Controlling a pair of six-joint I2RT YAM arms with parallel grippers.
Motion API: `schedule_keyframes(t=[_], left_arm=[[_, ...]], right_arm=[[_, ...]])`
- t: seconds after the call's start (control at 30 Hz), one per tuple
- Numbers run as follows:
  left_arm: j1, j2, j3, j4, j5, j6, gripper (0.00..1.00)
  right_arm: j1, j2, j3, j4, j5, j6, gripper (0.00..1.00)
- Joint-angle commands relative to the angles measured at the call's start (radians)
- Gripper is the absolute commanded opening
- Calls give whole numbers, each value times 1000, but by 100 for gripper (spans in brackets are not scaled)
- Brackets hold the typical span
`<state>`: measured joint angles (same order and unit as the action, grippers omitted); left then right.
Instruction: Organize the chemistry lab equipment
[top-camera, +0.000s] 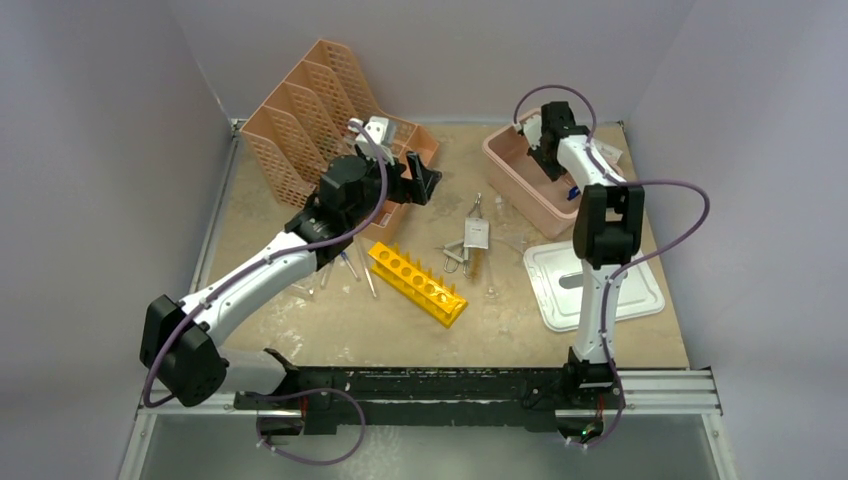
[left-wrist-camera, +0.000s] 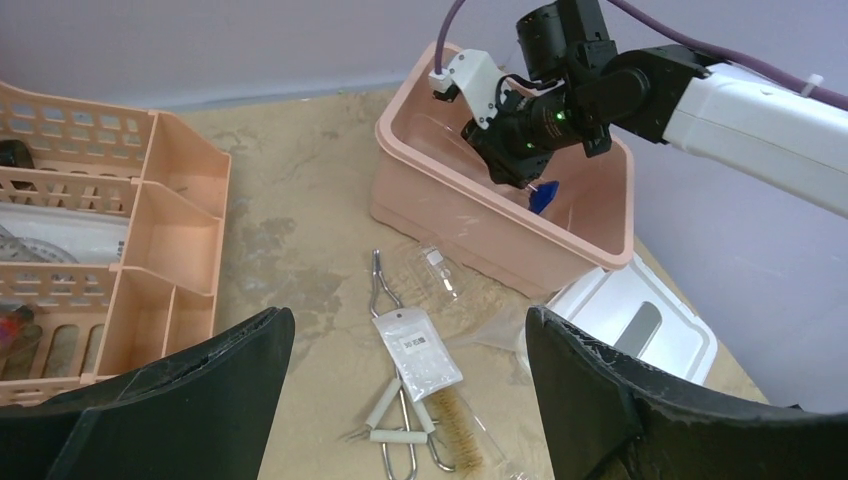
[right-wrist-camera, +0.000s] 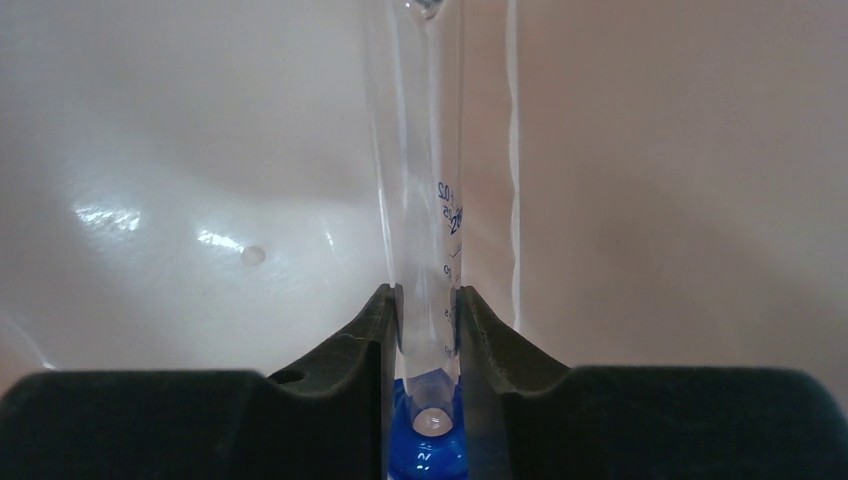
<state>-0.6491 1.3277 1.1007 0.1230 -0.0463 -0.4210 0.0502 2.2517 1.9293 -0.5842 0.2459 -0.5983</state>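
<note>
My right gripper (right-wrist-camera: 425, 330) is shut on a clear graduated tube (right-wrist-camera: 420, 200) just above its blue base (right-wrist-camera: 425, 445). It hangs inside the pink tub (top-camera: 520, 185), and the blue piece (left-wrist-camera: 543, 195) shows under it in the left wrist view. My left gripper (left-wrist-camera: 405, 330) is open and empty by the organizer's right edge, to the back left of the silvery tongs (left-wrist-camera: 380, 290), a white packet (left-wrist-camera: 420, 350) and a brush (left-wrist-camera: 462, 440). The yellow test-tube rack (top-camera: 417, 283) lies at the table's middle with its holes empty. Thin clear tubes (top-camera: 368, 280) lie to its left.
The peach mesh organizer (top-camera: 310, 110) stands at the back left, close to my left arm. The tub's white lid (top-camera: 592, 285) lies flat at the front right. A clear vial (left-wrist-camera: 440, 272) lies beside the tub's near wall.
</note>
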Motion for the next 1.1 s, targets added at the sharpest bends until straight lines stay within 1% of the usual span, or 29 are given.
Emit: schedule_keyframes(t=[0.0, 0.1, 0.23, 0.33, 0.47, 0.6, 0.67, 0.7, 0.77, 0.83, 0.93, 0.97, 1.0, 1.07], left_arm=[[6, 10, 47, 10, 42, 48, 85], [7, 21, 54, 29, 65, 48, 85], [19, 34, 42, 50, 80, 56, 85], [49, 36, 27, 51, 90, 68, 86], [81, 33, 34, 57, 103, 78, 86], [87, 34, 41, 51, 65, 51, 89], [92, 31, 41, 41, 50, 25, 94], [93, 29, 39, 34, 21, 17, 96], [99, 27, 42, 8, 1, 15, 96], [103, 28, 46, -14, -7, 22, 96], [105, 35, 72, -58, -12, 20, 96], [105, 38, 78, -66, 0, 30, 96], [105, 43, 81, -73, 12, 40, 96], [105, 48, 89, -86, 16, 43, 96]], right_arm=[[-11, 16, 80, -14, 32, -62, 31], [-13, 21, 78, -13, 5, -47, 41], [-15, 13, 58, 19, 17, -37, 46], [-15, 8, 76, 24, 31, -9, 46], [-13, -35, 145, -44, -41, 86, 47], [-9, -152, 180, -86, -138, 204, 49], [-4, -216, 181, -96, -190, 280, 50], [3, -250, 164, -87, -215, 321, 50], [25, -324, 98, -52, -239, 375, 50], [61, -389, 18, -8, -218, 425, 50], [120, -446, -33, -37, -206, 528, 50], [138, -466, -61, -44, -232, 564, 49], [160, -496, -109, -30, -254, 602, 47], [195, -567, -235, 35, -259, 688, 47]])
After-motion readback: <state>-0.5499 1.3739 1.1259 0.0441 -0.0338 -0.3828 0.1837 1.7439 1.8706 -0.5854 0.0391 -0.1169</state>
